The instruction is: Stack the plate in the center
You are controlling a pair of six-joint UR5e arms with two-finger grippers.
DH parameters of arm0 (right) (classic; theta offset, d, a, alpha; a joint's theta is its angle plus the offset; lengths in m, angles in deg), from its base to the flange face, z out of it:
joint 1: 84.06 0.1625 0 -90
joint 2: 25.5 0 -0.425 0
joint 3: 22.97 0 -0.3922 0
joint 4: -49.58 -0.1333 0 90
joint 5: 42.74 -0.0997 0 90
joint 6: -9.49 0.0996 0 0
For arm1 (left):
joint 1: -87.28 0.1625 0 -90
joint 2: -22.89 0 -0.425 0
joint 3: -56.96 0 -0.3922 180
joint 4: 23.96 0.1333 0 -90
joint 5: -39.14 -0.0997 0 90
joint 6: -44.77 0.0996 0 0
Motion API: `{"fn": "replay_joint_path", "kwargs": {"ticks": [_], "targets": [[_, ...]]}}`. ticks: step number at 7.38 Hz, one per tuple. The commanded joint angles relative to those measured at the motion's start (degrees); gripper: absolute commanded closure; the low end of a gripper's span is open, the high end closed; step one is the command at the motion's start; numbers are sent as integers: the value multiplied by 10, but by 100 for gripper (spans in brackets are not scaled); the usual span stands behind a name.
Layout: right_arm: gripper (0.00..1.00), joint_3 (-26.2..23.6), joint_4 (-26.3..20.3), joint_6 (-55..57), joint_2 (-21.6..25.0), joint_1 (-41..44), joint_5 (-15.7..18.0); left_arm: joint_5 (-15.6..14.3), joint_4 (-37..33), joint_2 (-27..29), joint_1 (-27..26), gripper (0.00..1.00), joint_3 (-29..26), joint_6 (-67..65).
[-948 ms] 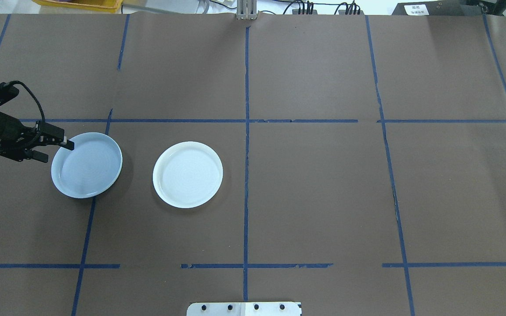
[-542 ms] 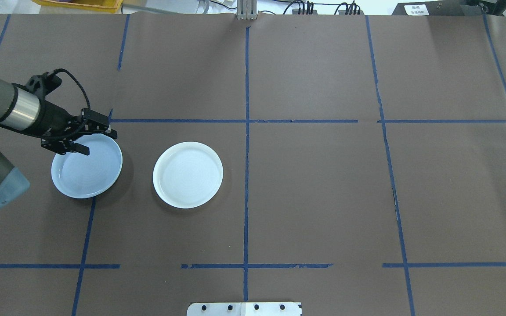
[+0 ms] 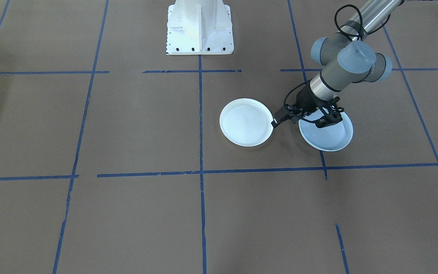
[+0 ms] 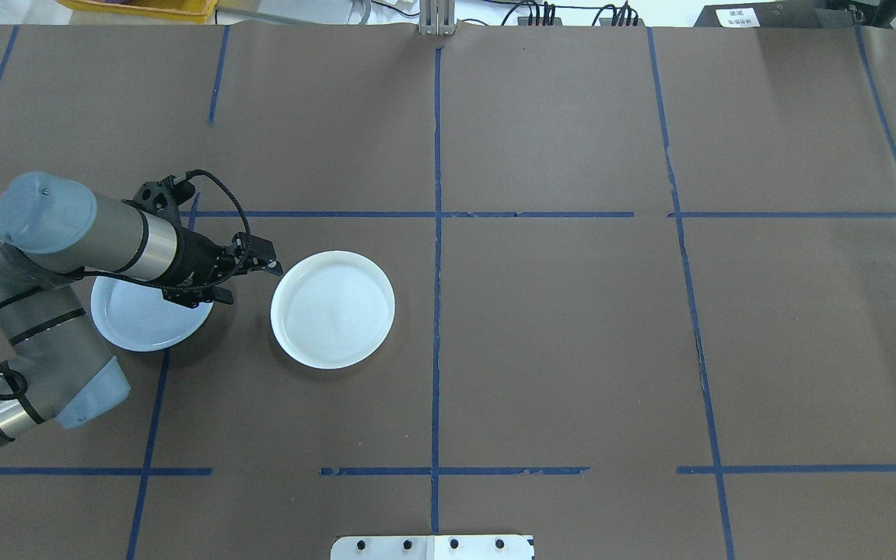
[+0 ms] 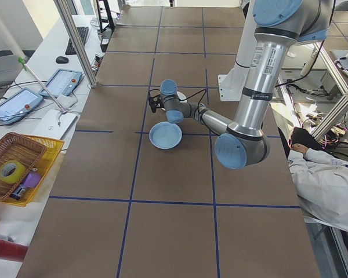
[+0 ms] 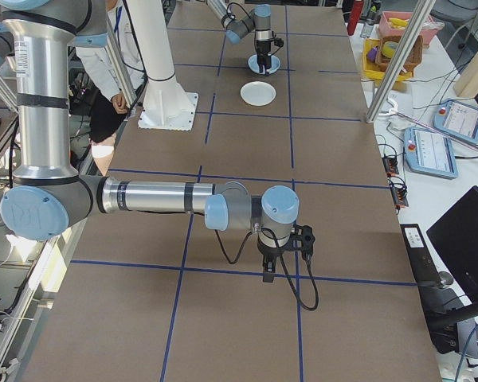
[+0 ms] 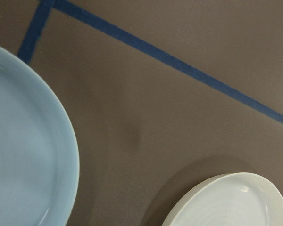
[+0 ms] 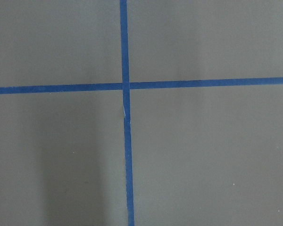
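Observation:
The center, a smooth pale blue-grey plate (image 4: 141,323) (image 3: 331,135), lies flat on the brown table at the left of the overhead view. A pale plate with ring grooves (image 4: 333,309) (image 3: 246,121) lies to its right. My left gripper (image 4: 250,281) (image 3: 297,121) hangs open and holds nothing, over the blue plate's right rim and the gap between the plates. The left wrist view shows the blue plate (image 7: 28,155), bare table, and the grooved plate's edge (image 7: 231,202). My right gripper (image 6: 283,255) shows only in the exterior right view, far from the plates; I cannot tell its state.
Blue tape lines (image 4: 436,233) divide the brown table into squares. The white robot base (image 3: 200,26) stands at the near middle edge. Off the table lie a yellow tray with a basket (image 5: 20,165) and tablets (image 5: 61,82). A person's sleeve (image 5: 330,185) shows beside the robot.
My left arm has swept rightward from the blue plate's left rim, across it, to the gap beside the grooved plate. The gripper stayed open. Neither plate moved.

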Motion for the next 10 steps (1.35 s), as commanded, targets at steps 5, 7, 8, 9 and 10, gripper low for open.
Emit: {"fn": "replay_joint_path", "kwargs": {"ticks": [5,7,8,9,10], "targets": [[0,0,0,0,0,0,-1,-34,3,7,46,88,-2,-2],[0,0,0,0,0,0,0,-33,4,6,45,100,2,-1],[0,0,0,0,0,0,0,-29,-3,4,43,100,4,-1],[0,0,0,0,0,0,0,20,-5,0,37,100,17,-1],[0,0,0,-1,0,0,-1,43,-5,-1,5,100,35,0]]}}
